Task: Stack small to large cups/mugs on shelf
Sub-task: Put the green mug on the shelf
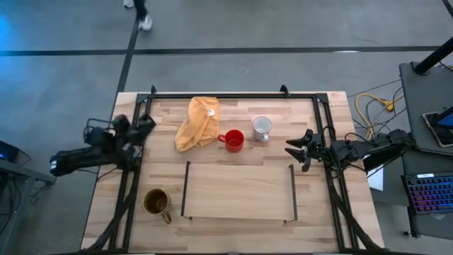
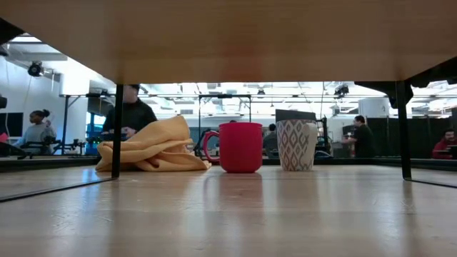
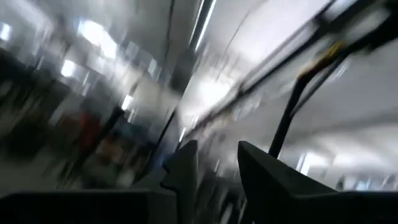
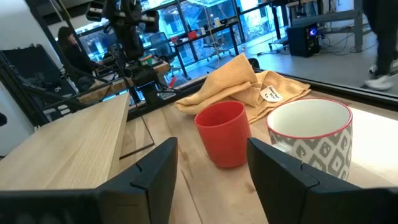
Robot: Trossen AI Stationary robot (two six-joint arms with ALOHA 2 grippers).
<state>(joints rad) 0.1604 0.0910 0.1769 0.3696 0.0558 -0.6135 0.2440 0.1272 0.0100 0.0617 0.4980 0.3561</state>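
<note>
While the left gripper (image 1: 145,126) moved at the table's left edge, the right gripper (image 1: 297,150), fingers wide, sat nearest the white mug (image 1: 262,127).

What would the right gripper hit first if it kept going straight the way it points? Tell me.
Most likely the red mug: the right gripper, fingers open, frames it dead ahead in its wrist view. The white patterned mug sits nearer but off to one side, so its rim might brush a finger; depth is unclear.
</note>
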